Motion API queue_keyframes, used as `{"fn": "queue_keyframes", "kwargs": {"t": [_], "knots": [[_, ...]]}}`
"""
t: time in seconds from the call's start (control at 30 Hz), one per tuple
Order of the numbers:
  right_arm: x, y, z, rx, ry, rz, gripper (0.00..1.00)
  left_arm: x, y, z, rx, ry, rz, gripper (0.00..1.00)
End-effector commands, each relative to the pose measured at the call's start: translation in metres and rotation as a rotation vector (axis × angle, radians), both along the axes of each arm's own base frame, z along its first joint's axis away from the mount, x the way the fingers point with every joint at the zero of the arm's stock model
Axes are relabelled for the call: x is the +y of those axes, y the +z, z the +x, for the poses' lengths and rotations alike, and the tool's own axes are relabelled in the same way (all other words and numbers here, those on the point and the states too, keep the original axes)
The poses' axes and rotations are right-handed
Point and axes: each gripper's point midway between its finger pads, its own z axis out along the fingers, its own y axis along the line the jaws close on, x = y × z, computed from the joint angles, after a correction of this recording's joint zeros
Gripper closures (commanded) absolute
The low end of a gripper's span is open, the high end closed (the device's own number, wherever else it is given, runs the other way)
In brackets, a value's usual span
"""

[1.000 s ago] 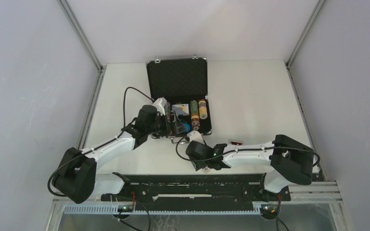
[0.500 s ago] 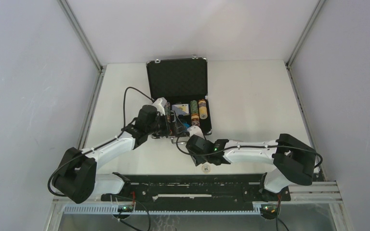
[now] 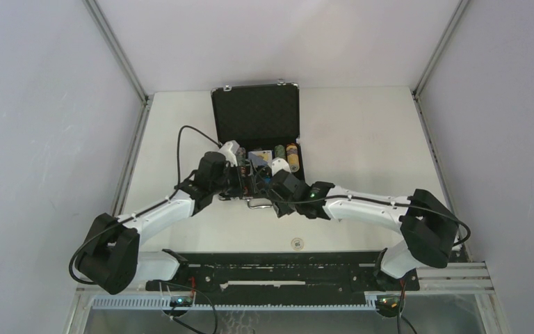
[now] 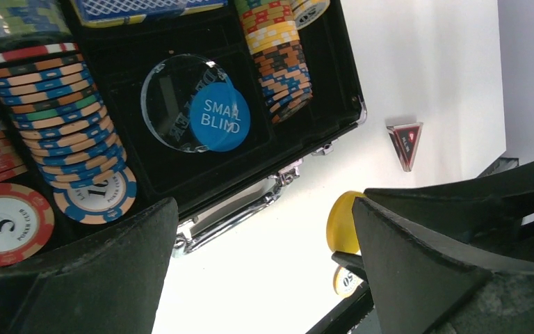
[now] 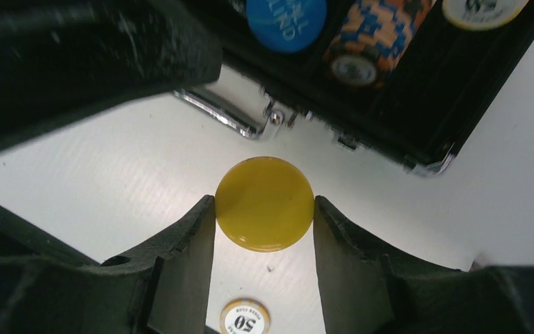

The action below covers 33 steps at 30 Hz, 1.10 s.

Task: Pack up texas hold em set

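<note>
The yellow button (image 5: 264, 203) pinched just off the briefcase (image 3: 255, 115)
The right fingers (image 5: 181, 264) clamped its opposite edges; the left fingers (image 4: 76, 278) gaped wide over the chip stacks (image 4: 62, 118).

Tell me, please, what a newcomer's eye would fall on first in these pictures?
The yellow button stands out first, pinched by its edges in the right hand, close to the front edge of the open black briefcase. Inside, bright chip stacks flank a blue Small Blind button. A red-black triangle token and a lone 50 chip lie loose on the table.
</note>
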Motion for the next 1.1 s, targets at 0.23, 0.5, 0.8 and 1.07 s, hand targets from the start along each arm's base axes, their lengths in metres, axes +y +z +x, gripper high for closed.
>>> {"fn": "queue_keyframes", "kwargs": {"t": [0.23, 0.5, 0.8, 1.07], "knots": [[0.029, 0.029, 0.061, -0.073, 0.039, 0.019, 0.52, 0.049, 0.008, 0.019, -0.078, 0.231, -0.03, 0.0], [0.046, 0.034, 0.091, -0.087, 0.06, 0.012, 0.52, 0.078, 0.024, 0.022, -0.158, 0.367, -0.046, 0.0], [0.064, 0.015, 0.109, -0.054, 0.076, -0.015, 0.52, 0.077, 0.021, 0.022, -0.147, 0.355, -0.041, 0.0], [0.066, 0.021, 0.119, -0.068, 0.065, -0.021, 0.34, 0.077, 0.019, 0.023, -0.138, 0.355, -0.035, 0.0]]}}
